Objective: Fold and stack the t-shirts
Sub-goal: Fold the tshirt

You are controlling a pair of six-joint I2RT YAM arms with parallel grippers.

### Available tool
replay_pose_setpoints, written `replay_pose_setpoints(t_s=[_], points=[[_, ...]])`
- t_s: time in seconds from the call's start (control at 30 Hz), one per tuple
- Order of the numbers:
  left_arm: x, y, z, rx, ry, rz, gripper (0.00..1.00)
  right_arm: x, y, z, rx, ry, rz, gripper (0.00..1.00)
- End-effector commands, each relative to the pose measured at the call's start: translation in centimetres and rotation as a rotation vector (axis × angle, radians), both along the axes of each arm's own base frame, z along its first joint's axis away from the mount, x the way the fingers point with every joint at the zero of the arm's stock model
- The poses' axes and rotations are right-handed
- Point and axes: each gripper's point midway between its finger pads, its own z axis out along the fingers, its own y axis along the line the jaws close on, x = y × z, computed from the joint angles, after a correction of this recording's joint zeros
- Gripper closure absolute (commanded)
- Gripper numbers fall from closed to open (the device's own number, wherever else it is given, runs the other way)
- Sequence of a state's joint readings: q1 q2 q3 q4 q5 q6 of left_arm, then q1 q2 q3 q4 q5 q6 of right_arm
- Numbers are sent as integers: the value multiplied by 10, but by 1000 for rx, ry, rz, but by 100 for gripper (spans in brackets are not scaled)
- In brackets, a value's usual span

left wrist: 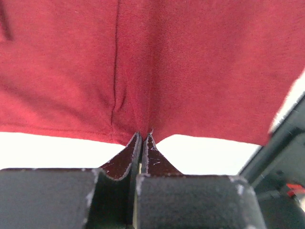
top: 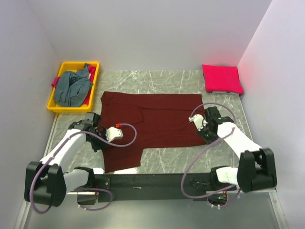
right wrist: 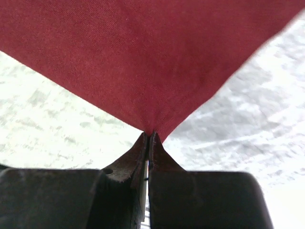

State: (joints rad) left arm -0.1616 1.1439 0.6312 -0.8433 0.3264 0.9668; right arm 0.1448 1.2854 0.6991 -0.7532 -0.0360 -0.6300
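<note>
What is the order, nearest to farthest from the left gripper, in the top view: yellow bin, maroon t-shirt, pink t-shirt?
1. maroon t-shirt, pinched in the left gripper
2. yellow bin, far left
3. pink t-shirt, far right corner

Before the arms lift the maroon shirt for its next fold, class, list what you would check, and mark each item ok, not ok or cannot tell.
1. Grip of the left gripper on the maroon t-shirt edge: ok, shut on it.
2. Grip of the right gripper on that shirt's edge: ok, shut on it.
3. Cloth lying flat: not ok, a crease shows near its middle.
4. Layers pinched by each gripper: cannot tell.
5. The pink-red t-shirt, folded, apart at the far right: ok.
6. The grey-blue t-shirt in the yellow bin, apart: ok.
</note>
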Motion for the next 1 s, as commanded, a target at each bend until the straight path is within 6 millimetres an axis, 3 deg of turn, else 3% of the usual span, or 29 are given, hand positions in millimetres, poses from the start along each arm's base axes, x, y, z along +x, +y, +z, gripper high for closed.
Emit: replay_pose_setpoints(t_s=[0.0,0.13,0.47,0.97], points=[[-6,-1,30,-17,1,-9,99,-7,-5,19,15,-33,16,100],[3,-2,49,-65,18,20,99,1,-10,31,21,-46,4,100],[71,0,80,-111,-35,90,99,55,-12,52,28,-73,0,100],[145,1,80,-141,-38,174,99,129,-15,61,1,-62,-6,100]])
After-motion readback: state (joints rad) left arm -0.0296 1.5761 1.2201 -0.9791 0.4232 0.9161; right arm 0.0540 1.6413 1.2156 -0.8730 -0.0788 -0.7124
